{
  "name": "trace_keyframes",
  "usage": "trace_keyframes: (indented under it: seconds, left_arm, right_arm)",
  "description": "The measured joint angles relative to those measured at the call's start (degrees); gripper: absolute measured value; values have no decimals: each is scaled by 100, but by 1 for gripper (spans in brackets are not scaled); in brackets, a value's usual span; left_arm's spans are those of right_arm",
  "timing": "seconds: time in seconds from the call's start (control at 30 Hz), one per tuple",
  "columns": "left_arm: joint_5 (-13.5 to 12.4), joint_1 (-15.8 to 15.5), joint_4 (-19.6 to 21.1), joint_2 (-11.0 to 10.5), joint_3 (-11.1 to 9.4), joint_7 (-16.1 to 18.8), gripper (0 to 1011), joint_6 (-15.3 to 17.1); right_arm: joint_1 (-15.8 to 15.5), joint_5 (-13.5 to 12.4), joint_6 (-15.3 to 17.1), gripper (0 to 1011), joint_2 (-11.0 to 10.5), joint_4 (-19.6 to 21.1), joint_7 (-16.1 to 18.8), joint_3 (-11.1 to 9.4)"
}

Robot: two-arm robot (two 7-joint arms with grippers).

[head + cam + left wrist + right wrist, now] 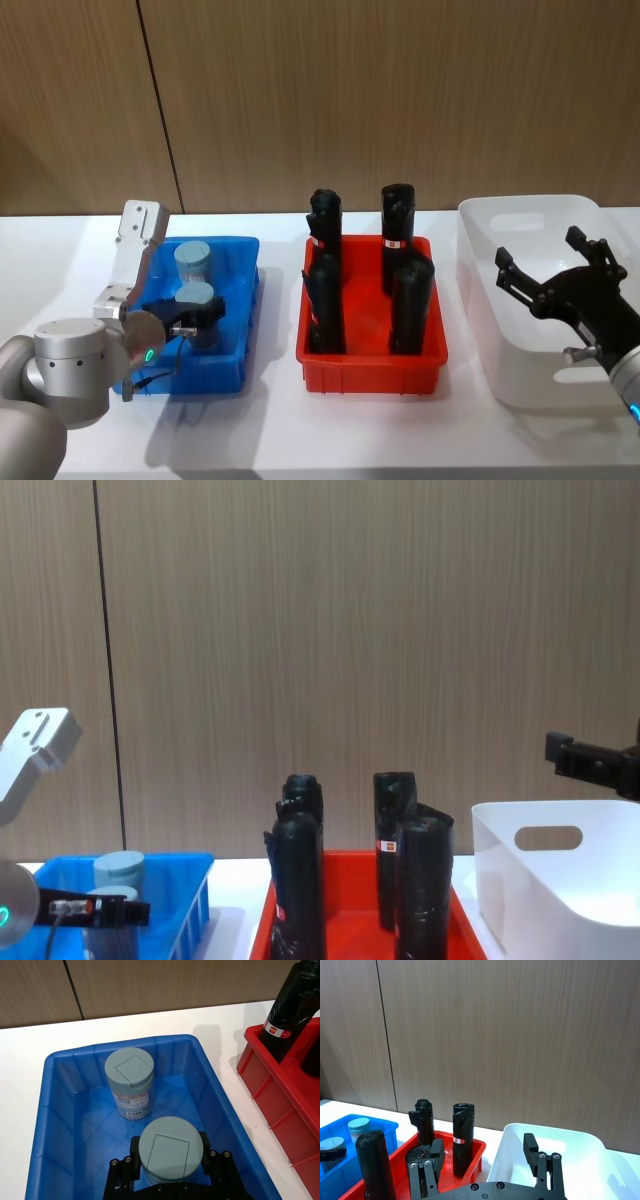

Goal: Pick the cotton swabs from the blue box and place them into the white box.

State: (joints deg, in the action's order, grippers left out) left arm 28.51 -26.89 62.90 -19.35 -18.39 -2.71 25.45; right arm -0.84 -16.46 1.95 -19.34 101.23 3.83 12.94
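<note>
Pincer on the left arm [169, 1142] sits low inside the blue basket [60, 1110], wrist angled in from the near left corner. Its two black fingers [135, 1149] sit on either side of the near cotton swab jar [171, 1155], and from the wrist view they are still closing on its sides. That jar stands upright on the basket floor, its pale blue-grey round lid showing a flip-tab outline. The second jar [129, 1082] stands just behind it toward the back wall, clear-bodied with a small white label.

Over on the right, the right pincer [537, 243] hovers above the white bin [525, 203], fingers spread wide with nothing between them, forearm coming in from the near right corner.

The basket is bright blue plastic with ribbed, glossy walls. The bin is smooth white plastic with rounded corners and an oval handle cutout. Between the two, a red bin [370, 375] holds four tall black cylinders [397, 235], matte and wrinkled at the top, some with a red-and-white band.

All three containers stand in a row on a plain white counter [350, 430], backed by a brown wood-grain panel wall [400, 90] with a dark vertical seam.
</note>
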Motion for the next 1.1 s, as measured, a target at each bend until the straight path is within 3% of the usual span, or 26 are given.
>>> trace_keyframes:
  seconds: [0.53, 1.1]
  left_arm:
    - [-247, 153, 353, -61, -7, 127, 671, -145]
    - [-612, 581, 1473, -378, 48, -126, 671, -501]
  right_arm:
    - [0, 0, 0, 1002, 0, 0, 0, 0]
    - [0, 0, 0, 1002, 0, 0, 0, 0]
